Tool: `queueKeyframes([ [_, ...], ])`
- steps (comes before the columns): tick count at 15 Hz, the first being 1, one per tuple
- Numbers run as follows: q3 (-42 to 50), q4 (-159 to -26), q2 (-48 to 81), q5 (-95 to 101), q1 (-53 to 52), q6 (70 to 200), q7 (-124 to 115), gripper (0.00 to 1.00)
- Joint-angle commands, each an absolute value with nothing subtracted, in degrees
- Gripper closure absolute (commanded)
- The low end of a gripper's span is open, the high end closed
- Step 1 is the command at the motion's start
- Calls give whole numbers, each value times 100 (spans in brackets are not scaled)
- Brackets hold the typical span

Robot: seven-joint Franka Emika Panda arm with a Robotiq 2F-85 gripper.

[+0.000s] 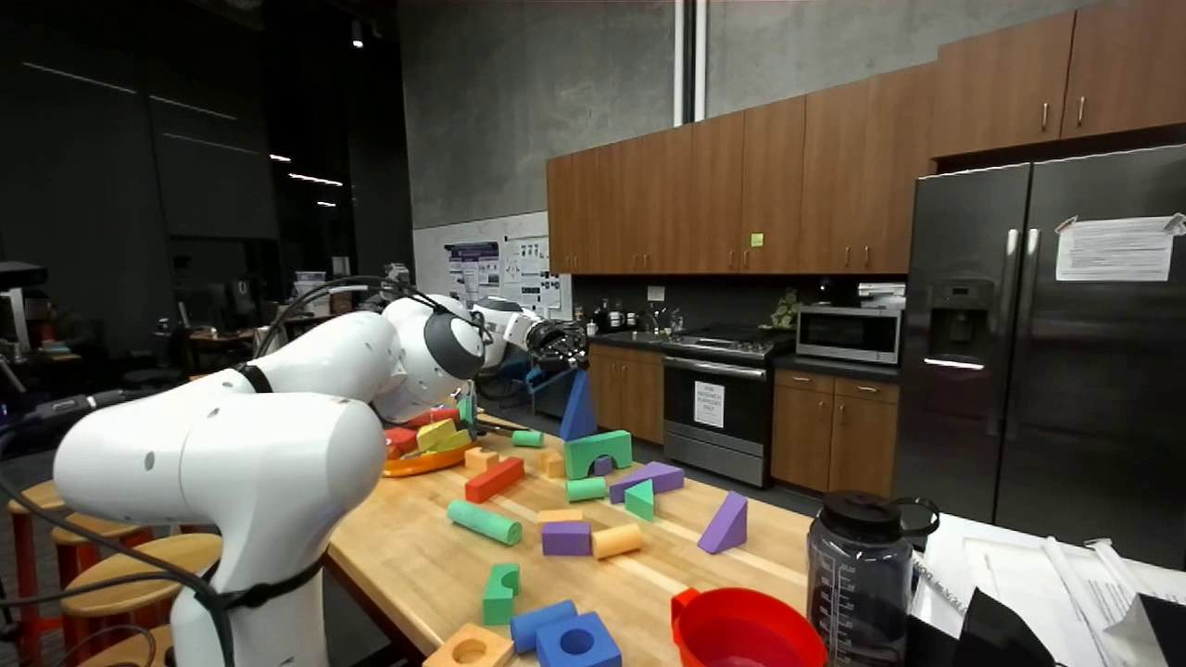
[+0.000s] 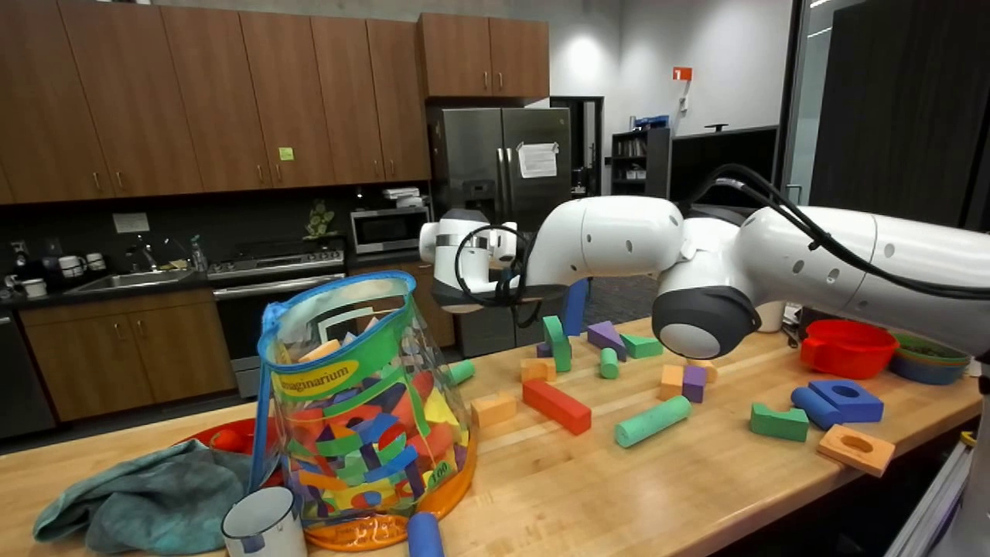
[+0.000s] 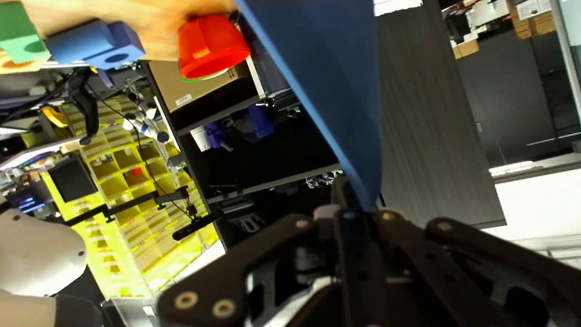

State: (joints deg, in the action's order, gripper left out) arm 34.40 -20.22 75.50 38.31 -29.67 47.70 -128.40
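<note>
The wooden table (image 2: 557, 495) has two long edges: one at the foot of the white arm (image 1: 269, 445), one facing the stove (image 1: 709, 449). The refrigerator (image 1: 973, 398) bears a taped sheet (image 1: 1115, 249), its print too small to read from here. The stove bears a notice (image 1: 710, 405): "FOR RESEARCH PURPOSES ONLY". The white arm reaches across the surface to the stove-side edge, main links near level, one dark-capped joint hanging low, gripper (image 3: 363, 202) roughly horizontal. Toward one end edge stands the clear block bag (image 2: 371, 449), labelled "Imaginarium" and "100". Toward the opposite end edge stands the red bowl (image 1: 746, 635); the bottle (image 1: 860, 584) near it carries a white printed scale. The tall blue wedge (image 1: 579, 409) is upright, apex up, at the stove-side edge, just beside the green arch (image 1: 598, 450). The jaws are pressed together, pinching the wedge at its apex.
</note>
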Motion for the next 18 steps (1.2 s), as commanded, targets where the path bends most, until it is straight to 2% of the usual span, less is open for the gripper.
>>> queueKeyframes([
  [1, 3100, -2023, 7218, 3874, -2831, 4910, -13348, 100],
  [12, 2125, -2023, 6458, 3528, -2719, 6191, -15358, 100],
  [13, 3144, -2022, 6300, 2771, -2803, 6449, -14975, 100],
  [14, 3304, -2015, 6240, 2524, -2805, 6619, -14984, 100],
  [18, 4965, -2002, 6027, 618, -2907, 7339, -14916, 100],
])
